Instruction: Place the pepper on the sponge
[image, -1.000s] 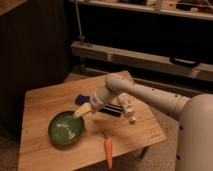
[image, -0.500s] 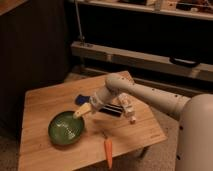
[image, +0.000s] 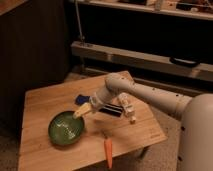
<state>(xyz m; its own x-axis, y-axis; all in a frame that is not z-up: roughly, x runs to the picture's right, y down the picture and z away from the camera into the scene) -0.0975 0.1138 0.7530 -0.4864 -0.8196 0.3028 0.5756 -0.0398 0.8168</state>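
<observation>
The orange pepper (image: 108, 151) lies on the wooden table near its front edge, pointing toward me, to the right of the green bowl. The dark blue sponge (image: 81, 100) sits near the table's middle, just behind the bowl. My gripper (image: 81, 111) hangs over the bowl's far right rim, right in front of the sponge and well away from the pepper. The white arm reaches in from the right.
The green bowl (image: 65, 128) stands at the front left of the wooden table (image: 45, 102). A black-and-white striped flat object (image: 113, 110) and a pale cup (image: 131, 113) lie under the arm. Dark cabinets and a metal shelf stand behind.
</observation>
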